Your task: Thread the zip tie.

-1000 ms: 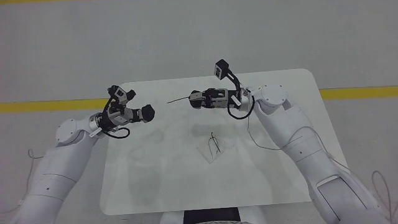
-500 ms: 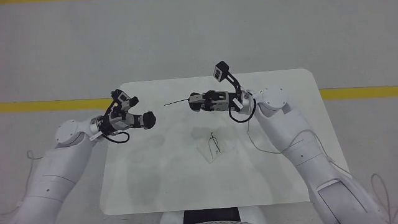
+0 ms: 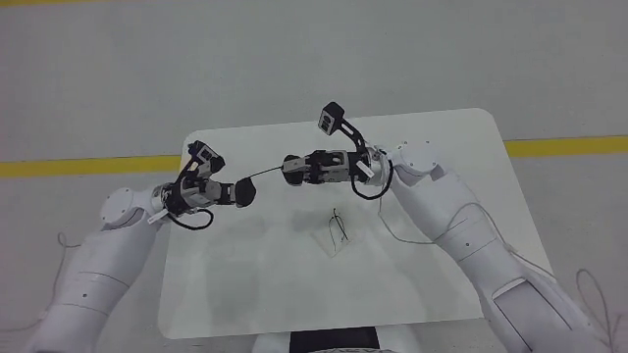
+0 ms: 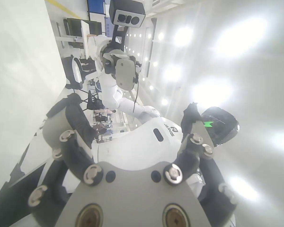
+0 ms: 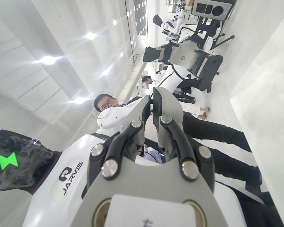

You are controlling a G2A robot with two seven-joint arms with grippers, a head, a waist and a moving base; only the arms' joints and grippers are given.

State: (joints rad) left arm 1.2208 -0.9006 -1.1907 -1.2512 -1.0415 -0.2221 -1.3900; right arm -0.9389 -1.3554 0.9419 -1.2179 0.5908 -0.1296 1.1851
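The zip tie (image 3: 265, 172) is off the table (image 3: 442, 255), held in the air left of centre in the top view; it is a thin dark strap whose long axis runs nearly level across the frame, dipping slightly toward the left; one end sits in the right gripper (image 3: 290, 168), and the free tip points at the left gripper (image 3: 245, 191), ending just beside it or touching it, I cannot tell which.

The right gripper's fingers (image 5: 137, 112) are drawn together with only a slit between them, so I judge them pinched on the strap, though the strap itself is too thin to make out there; the left gripper's fingers (image 4: 73, 116) are spread wide apart with nothing between them.

The two grippers face each other almost tip to tip; the left one is nearer the free tip, the right one already has the other end; the coming move seems to turn on lining the tip up with the left gripper's gap along that same near-level axis, and a small sideways error would let the springy tip slide past a finger.

A small tangle of dark strands (image 3: 338, 226) lies flat on the table, lower and to the right of both grippers, well apart from them; nothing stands between the tip and the left fingers.
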